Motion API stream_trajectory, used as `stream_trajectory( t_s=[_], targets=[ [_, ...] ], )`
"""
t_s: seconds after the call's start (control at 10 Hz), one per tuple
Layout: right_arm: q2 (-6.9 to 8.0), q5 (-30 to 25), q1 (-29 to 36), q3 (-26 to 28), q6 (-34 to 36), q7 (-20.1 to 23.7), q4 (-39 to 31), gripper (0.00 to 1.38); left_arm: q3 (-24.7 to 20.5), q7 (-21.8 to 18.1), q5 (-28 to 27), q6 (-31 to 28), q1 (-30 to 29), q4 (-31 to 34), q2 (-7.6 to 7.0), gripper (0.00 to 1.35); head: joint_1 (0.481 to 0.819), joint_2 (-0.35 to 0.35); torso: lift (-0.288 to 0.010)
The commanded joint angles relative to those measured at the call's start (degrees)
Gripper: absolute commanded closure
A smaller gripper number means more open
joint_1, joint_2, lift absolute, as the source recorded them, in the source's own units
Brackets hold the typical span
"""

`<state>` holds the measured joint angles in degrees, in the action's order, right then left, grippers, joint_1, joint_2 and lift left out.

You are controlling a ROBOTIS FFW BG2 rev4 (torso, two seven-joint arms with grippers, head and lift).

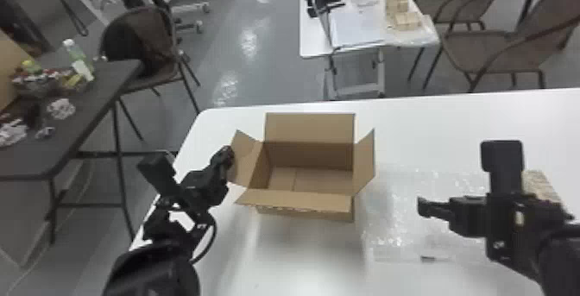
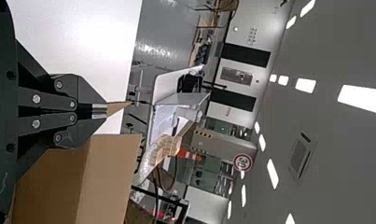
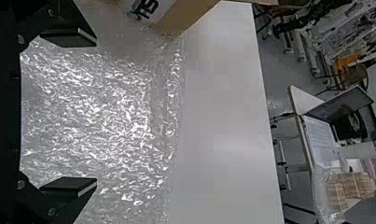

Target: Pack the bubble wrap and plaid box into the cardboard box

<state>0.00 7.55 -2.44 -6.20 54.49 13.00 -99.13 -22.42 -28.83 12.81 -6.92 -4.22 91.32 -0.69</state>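
bubble wrap (image 3: 101, 116) lies right of the cardboard box (image 1: 308, 206), likely light, limp and slippery, best pinched at an edge; right gripper (image 3: 96, 112) gapes empty, left gripper (image 2: 106, 110) clamps the side flap (image 1: 248, 157).

**Browns, whites, clear film**

Cardboard box (image 1: 309, 127): brown, dark lettering. Bubble wrap (image 3: 106, 102): colourless, flecked with white glints. Plaid box (image 1: 537, 181): beige, pattern too faint to tell. Worktable (image 1: 302, 256): white. Side table (image 1: 108, 79): charcoal. Round sign (image 2: 243, 162): white, red-ringed.
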Motion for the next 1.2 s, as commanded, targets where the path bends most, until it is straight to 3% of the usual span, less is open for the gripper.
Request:
stream_trajectory(
  t_s=[0.0, 0.4, 0.6, 0.7, 1.1],
  targets=[
    [0.05, -0.2, -2.7, -0.2, 1.8, 0.1, 4.6, 0.23, 0.3, 0.0, 0.1, -0.2, 0.0, 0.0, -0.19, 1.21, 0.695, 0.261, -0.089],
    [0.05, 0.3, -6.2, -2.2, 4.1, 0.2, 9.3, 0.32, 0.9, 0.3, 0.4, -0.4, 0.0, 0.0, -0.36, 1.21, 0.695, 0.262, -0.089],
    [0.05, 0.9, -6.6, -2.5, 4.7, 0.9, 9.8, 0.89, 1.0, 0.3, 0.5, -0.4, 0.0, 0.0, -0.36, 1.21, 0.695, 0.267, -0.089],
    [0.05, 0.7, -6.5, -2.5, 4.7, 1.3, 9.7, 1.04, 0.9, 0.3, 0.6, -0.4, 0.0, 0.0, -0.45, 1.21, 0.695, 0.272, -0.089],
    [-0.53, 1.8, -5.8, -2.4, 4.7, 3.7, 7.1, 1.08, 0.7, 0.4, 0.8, -0.2, 0.0, 0.0, -0.45, 1.21, 0.695, 0.284, -0.089]
  ],
)
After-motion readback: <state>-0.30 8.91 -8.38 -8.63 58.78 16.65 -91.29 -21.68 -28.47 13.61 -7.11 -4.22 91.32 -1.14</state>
